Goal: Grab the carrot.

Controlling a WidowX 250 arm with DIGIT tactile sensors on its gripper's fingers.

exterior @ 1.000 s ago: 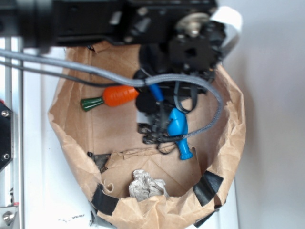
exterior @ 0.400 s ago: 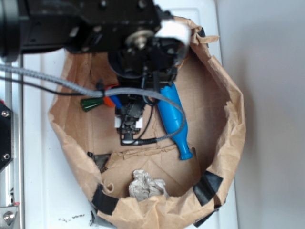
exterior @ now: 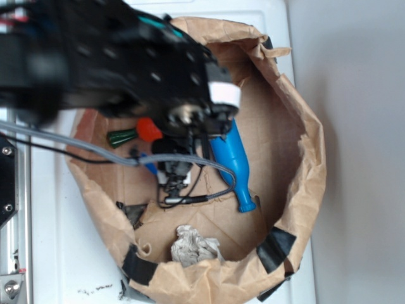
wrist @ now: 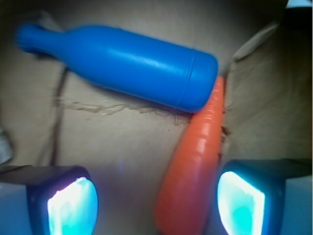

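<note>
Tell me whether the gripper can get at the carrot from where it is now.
Probably yes. In the wrist view the carrot lies between the open gripper's fingers, close to the right pad. Its tip touches the blue bottle, but nothing blocks the gap.

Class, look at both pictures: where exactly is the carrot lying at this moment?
In the wrist view the carrot lies on the bag floor between the open pincer pads, nearer the right one, its tip touching the blue bottle.

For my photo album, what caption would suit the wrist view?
Open gripper hovering over an orange carrot, its tip touching a blue bottle inside a paper bag.
</note>
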